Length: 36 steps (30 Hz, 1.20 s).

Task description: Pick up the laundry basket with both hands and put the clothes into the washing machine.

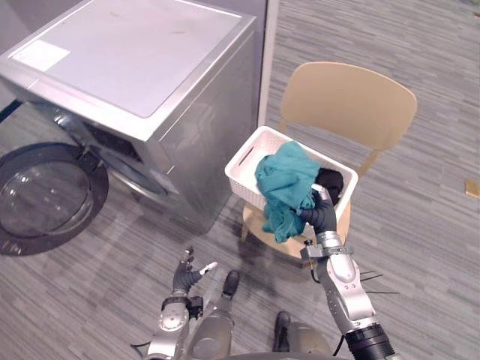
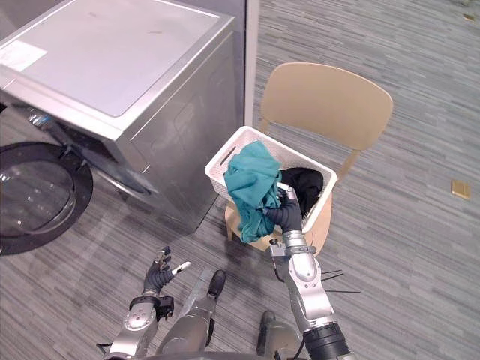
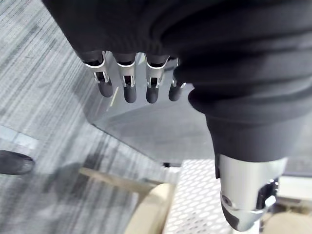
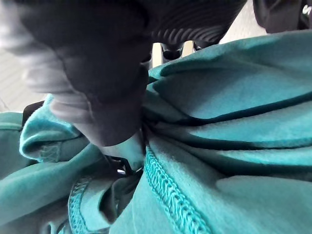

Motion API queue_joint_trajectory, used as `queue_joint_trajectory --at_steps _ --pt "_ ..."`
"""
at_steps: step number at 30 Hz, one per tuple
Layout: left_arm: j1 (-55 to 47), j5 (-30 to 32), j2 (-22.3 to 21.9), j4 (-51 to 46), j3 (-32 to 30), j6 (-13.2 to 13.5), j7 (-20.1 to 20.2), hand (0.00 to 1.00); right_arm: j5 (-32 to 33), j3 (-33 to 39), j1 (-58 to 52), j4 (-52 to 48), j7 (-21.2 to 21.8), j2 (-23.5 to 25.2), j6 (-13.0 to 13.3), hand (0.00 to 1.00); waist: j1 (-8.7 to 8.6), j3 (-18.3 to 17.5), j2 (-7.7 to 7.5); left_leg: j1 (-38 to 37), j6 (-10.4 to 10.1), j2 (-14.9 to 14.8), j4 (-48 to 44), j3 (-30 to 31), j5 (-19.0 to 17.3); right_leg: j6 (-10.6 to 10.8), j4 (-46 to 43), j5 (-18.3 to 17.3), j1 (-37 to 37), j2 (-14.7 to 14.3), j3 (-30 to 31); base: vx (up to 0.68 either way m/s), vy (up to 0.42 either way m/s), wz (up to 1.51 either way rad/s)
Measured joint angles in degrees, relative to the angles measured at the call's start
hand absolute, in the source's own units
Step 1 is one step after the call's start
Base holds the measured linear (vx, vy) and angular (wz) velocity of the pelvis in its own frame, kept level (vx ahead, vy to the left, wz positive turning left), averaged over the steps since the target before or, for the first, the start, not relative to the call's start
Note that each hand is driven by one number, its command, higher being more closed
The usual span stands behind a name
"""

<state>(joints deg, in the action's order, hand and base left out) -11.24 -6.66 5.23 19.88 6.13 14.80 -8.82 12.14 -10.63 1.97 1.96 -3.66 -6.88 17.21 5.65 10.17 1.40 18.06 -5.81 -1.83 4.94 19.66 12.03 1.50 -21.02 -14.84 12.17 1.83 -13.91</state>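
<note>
A white perforated laundry basket (image 1: 246,159) stands on the seat of a tan chair (image 1: 349,105). A teal garment (image 1: 285,181) is lifted out of it and drapes over its front rim, with a black garment (image 1: 331,180) to the right of it in the basket. My right hand (image 1: 321,214) is shut on the teal garment (image 4: 234,126), the thumb (image 4: 97,92) pinching the cloth. My left hand (image 1: 186,274) hangs low over the floor, left of the chair, open and holding nothing; its fingers (image 3: 129,90) are relaxed.
The silver washing machine (image 1: 135,67) stands to the left of the chair, its round glass door (image 1: 45,196) swung open at the far left. Grey striped carpet lies between the machine and the chair.
</note>
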Motion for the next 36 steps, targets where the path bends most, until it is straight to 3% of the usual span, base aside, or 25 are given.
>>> queue_joint_trajectory --at_steps 1,2,3,5,7,8,10,14,22,23,31,32,36 --pt "-0.5 0.0 -0.3 -1.9 0.5 0.2 0.0 0.0 0.0 0.1 0.1 0.0 0.0 -0.6 0.0 1.0 0.02 -0.1 0.67 0.6 -0.6 -0.4 0.5 -0.3 -0.5 -0.3 0.0 0.2 0.1 -0.3 -1.1 -0.07 -0.164 1.09" --pt "0.0 0.0 -0.6 -4.7 1.5 0.6 0.1 0.0 -0.1 0.6 0.6 0.5 0.0 -2.3 0.1 1.0 0.05 0.0 2.02 2.3 1.9 -1.2 0.7 -6.3 -6.6 -2.1 2.8 2.5 -0.5 -0.4 -3.3 -0.06 -0.09 0.96" --pt "0.4 0.0 -0.6 -5.5 1.9 0.8 0.1 0.0 -0.1 0.7 1.0 1.4 0.0 -2.4 0.1 1.0 -0.12 0.2 1.5 2.6 3.5 -1.1 0.1 -9.8 -9.3 -2.3 4.4 3.0 -1.1 1.1 -4.0 -0.06 -0.031 1.04" --pt "1.4 0.8 -0.5 -8.6 3.2 2.0 0.9 0.0 0.1 0.5 1.8 2.4 0.2 -3.9 -0.1 1.0 -0.39 0.3 1.13 4.3 4.9 0.8 -11.5 -16.9 -8.9 -2.3 4.9 3.4 -1.5 5.2 -6.7 -0.07 0.04 0.83" --pt "0.7 0.9 -0.2 -12.0 3.1 4.0 1.2 0.0 0.1 0.1 1.8 2.4 1.2 -5.1 -0.1 1.0 -0.67 0.0 1.52 1.6 5.5 0.3 -19.6 -19.2 -9.2 -1.8 4.4 3.3 -2.7 6.4 -7.1 -0.03 0.014 0.47" --pt "0.7 0.9 0.0 -13.9 3.3 5.3 1.1 0.0 0.1 -0.7 1.8 2.2 1.7 -5.8 0.0 1.0 -1.53 -1.1 3.16 -1.3 5.3 -0.3 -17.0 -19.0 -10.3 -1.0 4.2 2.8 -3.3 6.1 -8.3 -0.03 0.058 0.46" --pt "2.7 1.1 0.9 -15.7 4.7 6.8 1.1 0.0 0.4 -0.7 2.7 2.2 2.5 -5.7 0.0 1.0 -1.77 -1.3 3.52 -5.0 3.2 -0.7 -8.9 -18.1 -8.9 -0.6 4.8 2.9 -3.8 6.0 -10.0 -0.04 0.067 0.45" --pt "6.0 3.1 5.3 -15.9 9.6 7.0 1.0 0.0 2.7 -2.3 3.9 2.2 4.2 -3.8 -0.1 1.0 -1.67 -2.8 1.75 -8.7 3.4 0.0 -0.9 -17.2 -5.1 0.7 5.3 3.6 -4.7 6.5 -10.7 0.0 0.048 0.17" --pt "11.9 10.4 5.7 -14.5 17.7 6.8 -0.6 0.0 9.8 -15.7 9.2 4.6 9.5 -0.2 -0.3 1.0 -1.83 -5.9 0.79 -12.0 3.5 0.0 0.4 -19.4 -4.8 1.3 7.4 5.1 -6.8 5.7 -6.0 -0.02 0.015 -0.15" --pt "12.2 10.8 5.6 -14.3 17.8 6.8 -1.2 1.0 10.3 -16.1 9.2 5.0 9.7 0.0 -0.3 1.0 -1.82 -6.1 0.82 -12.0 3.4 -0.2 0.4 -19.6 -4.8 1.3 7.5 5.2 -6.8 5.5 -5.8 -0.01 -0.032 -0.17" --pt "13.9 12.5 6.3 -12.3 18.3 5.8 -5.4 1.0 17.1 -20.8 9.4 6.7 9.7 -0.6 -0.3 1.0 -1.86 -7.0 0.83 -12.9 2.3 -2.5 0.5 -20.8 -4.1 -0.3 9.5 7.2 -7.4 2.9 -4.0 -0.05 -0.046 -0.16" --pt "13.9 12.5 6.5 -12.0 18.3 5.7 -6.1 1.0 18.0 -21.6 9.4 6.7 9.8 -0.9 -0.3 0.0 -1.9 -7.5 0.89 -12.9 2.2 -2.8 0.5 -20.8 -4.0 -0.5 10.1 7.5 -7.6 2.5 -3.9 -0.05 -0.045 -0.09" --pt "14.2 12.3 6.7 -10.8 18.0 5.7 -7.7 1.0 18.8 -23.5 9.3 6.7 9.8 -1.5 -0.3 0.0 -1.86 -8.6 0.85 -12.9 1.6 -3.9 0.5 -21.1 -4.0 -0.5 11.4 8.2 -8.0 1.2 -3.5 -0.04 -0.039 -0.06"
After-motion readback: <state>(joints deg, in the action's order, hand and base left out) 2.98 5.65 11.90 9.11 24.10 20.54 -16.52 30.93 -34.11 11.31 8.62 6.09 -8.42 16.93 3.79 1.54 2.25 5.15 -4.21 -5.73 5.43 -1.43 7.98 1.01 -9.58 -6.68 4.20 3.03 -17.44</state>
